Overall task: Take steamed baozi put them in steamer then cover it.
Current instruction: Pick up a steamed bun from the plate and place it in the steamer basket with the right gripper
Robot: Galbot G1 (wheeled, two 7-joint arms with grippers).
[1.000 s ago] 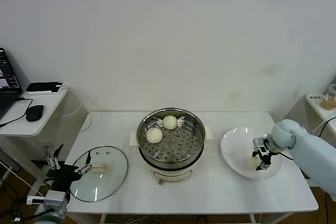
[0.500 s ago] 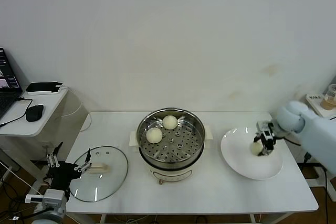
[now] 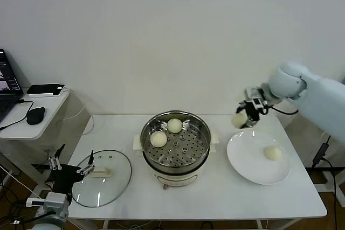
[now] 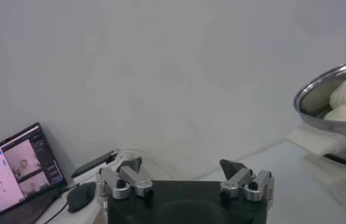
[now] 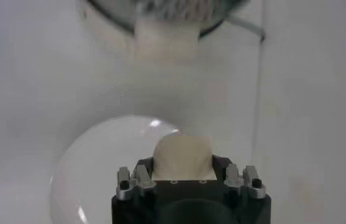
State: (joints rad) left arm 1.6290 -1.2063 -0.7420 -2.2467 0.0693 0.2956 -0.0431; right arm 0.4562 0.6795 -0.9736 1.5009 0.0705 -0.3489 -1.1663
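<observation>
Two steamed baozi (image 3: 165, 132) sit in the steamer (image 3: 175, 146) mid-surface; the cover (image 3: 102, 178) lies near the front left corner, where the left pincer (image 3: 70, 168) waits spread. Raised above the white plate (image 3: 249, 161), the right pincer (image 3: 246, 112) pinches a third bun (image 3: 239, 120); a fourth (image 3: 273, 153) stays plated. No readable writing.

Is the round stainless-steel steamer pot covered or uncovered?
Uncovered: the steamer shows two buns inside, and the clear glass lid lies flat on the table beside it.

Steamer (image 3: 175, 143), centre of frame: shiny stainless steel, perforated metal tray, cream plastic-looking base. Cover (image 3: 102, 178), lower left: clear glass, metal rim. Baozi (image 3: 158, 139): smooth, matt, cream-white. Plate (image 3: 253, 165), lower right: glossy white. Surface (image 3: 215, 197): matt white.
</observation>
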